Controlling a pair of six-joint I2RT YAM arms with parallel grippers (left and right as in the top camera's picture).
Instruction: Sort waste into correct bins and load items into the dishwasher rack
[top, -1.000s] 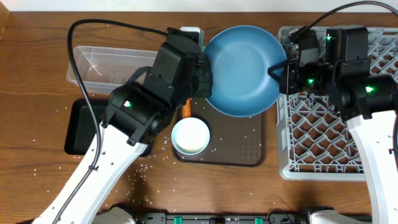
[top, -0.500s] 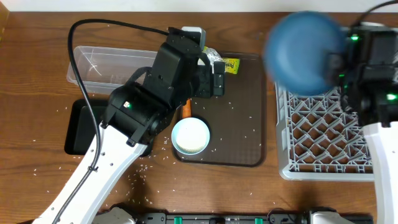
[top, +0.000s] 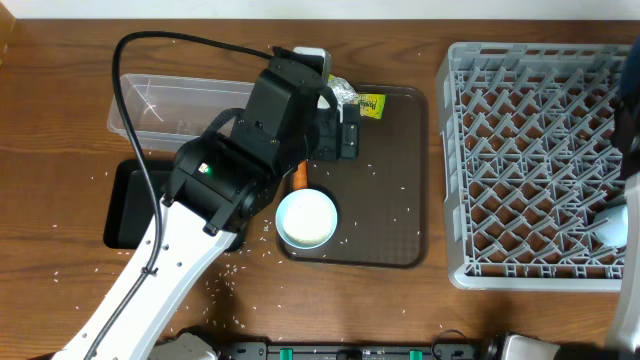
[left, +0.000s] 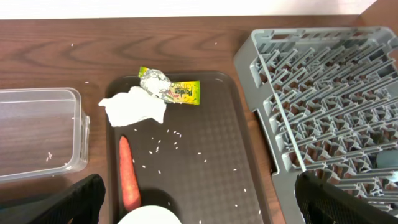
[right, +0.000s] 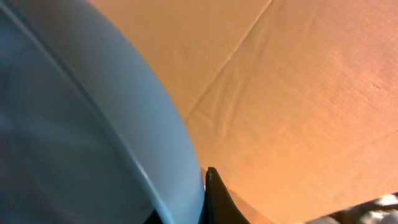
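Brown wooden worktop (top: 60, 90), with loose rice grains (left: 155, 145) scattered over it and the dark-brown tray (top: 390, 230). On the tray lie a crumpled tissue (left: 134, 107), a yellow-green foil wrapper (left: 177, 91), a carrot (left: 129, 174) and a white bowl (top: 306, 217). The grey rack (top: 530, 160) stands to the right, the clear tub (top: 170, 105) and black tub (top: 125, 205) to the left. The left pincer (top: 346, 130) hovers over the tray, spread wide. The right pincer (right: 204, 202) is clamped on the blue plate (right: 74, 124), with a tan cardboard-like surface (right: 298, 81) behind it.

overhead straight down on table (top: 60, 60), left wrist high over same tray (left: 224, 127) and rack (left: 311, 81), right wrist against plate (right: 62, 137)
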